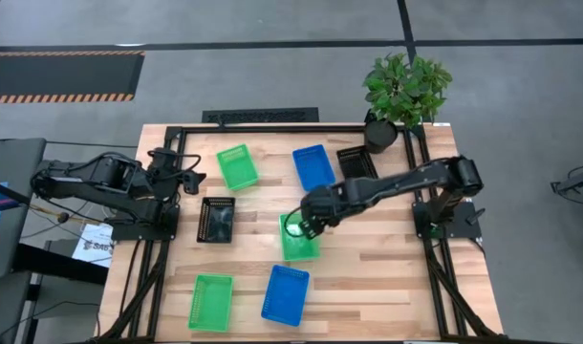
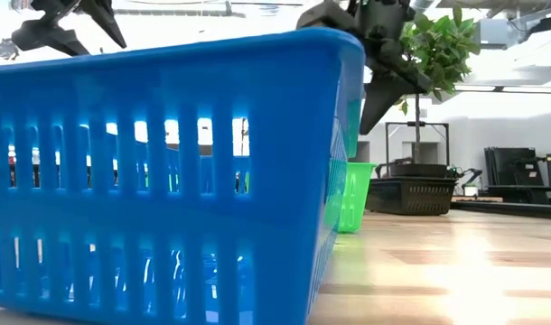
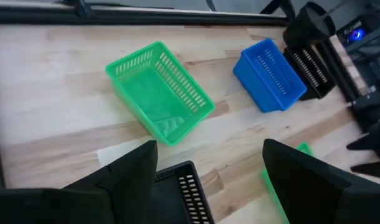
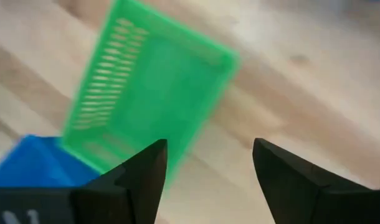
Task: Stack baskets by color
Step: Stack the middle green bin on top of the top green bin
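Seven baskets rest flat on the wooden table [image 1: 387,277]. Green ones lie far left [image 1: 237,165], middle [image 1: 298,239] and near left [image 1: 210,302]. Blue ones lie at the far centre [image 1: 313,166] and near centre [image 1: 286,293]. Black ones lie far right [image 1: 356,162] and left [image 1: 216,219]. My right gripper [image 1: 296,225] hangs open above the middle green basket's far end; its wrist view shows empty fingers [image 4: 209,168] over a green basket [image 4: 146,93]. My left gripper [image 1: 183,172] waits open at the left, raised above the left black basket [image 3: 184,193].
A black plant pot [image 1: 379,134] with a leafy plant [image 1: 406,88] stands at the far right corner. Black frame rails [image 1: 139,277] run along the table's sides. In the low view the near blue basket [image 2: 167,181] fills most of the picture.
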